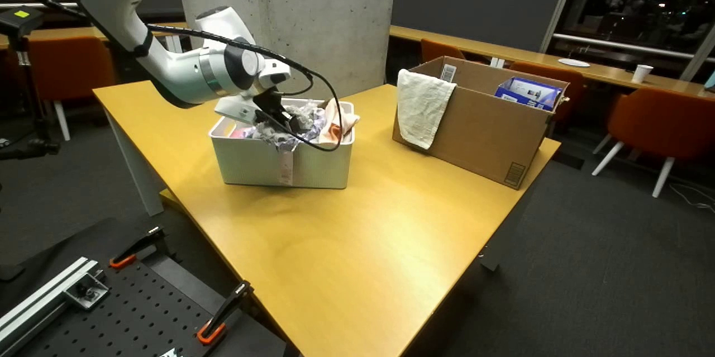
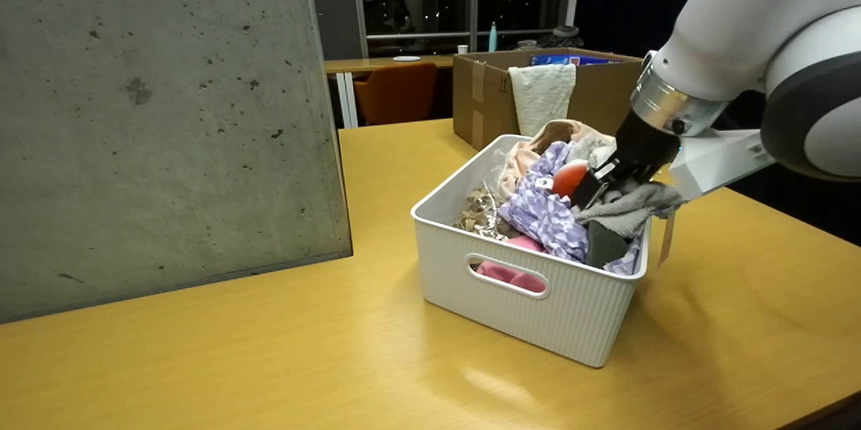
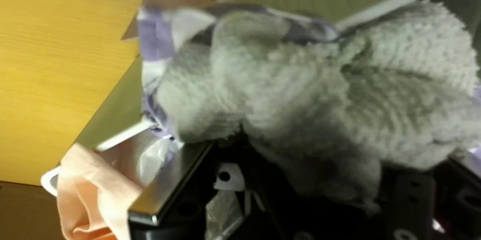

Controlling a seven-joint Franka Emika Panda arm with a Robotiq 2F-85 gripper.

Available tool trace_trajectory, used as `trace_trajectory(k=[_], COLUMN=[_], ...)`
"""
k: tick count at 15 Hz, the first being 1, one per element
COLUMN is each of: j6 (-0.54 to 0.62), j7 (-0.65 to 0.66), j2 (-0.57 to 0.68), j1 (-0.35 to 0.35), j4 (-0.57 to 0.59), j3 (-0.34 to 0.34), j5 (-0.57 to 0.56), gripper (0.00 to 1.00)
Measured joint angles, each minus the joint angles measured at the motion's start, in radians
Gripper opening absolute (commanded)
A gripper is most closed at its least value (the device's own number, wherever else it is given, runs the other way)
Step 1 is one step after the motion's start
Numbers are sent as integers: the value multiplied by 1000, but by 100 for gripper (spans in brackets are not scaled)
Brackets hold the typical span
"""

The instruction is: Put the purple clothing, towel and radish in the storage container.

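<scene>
One white towel [image 1: 426, 111] hangs lengthwise, pointing down.

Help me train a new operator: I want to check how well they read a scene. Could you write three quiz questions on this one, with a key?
1. Multiple choice: where does the white towel hang?
a) over a chair back
b) over a wall of the cardboard box
c) over the table edge

2. True or false: purple clothing shows inside the storage container.

3. Short answer: in the wrist view, what soft thing is bunched up at the jaws?

Key: 1 b; 2 true; 3 a greyish cloth.
</scene>
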Motion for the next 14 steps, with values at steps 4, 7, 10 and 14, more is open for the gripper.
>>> trace_trajectory(k=[4,7,10,14], j6=[0,-4,-26,-98], j7=[-66,-72,-69,-18], j2=[-4,-56,-142,-275], j1=[27,62,91,121], j4=[11,-2,-35,-116], j3=[-19,-48,-71,-93], j5=[73,86,77,18], gripper=[58,79,99,100])
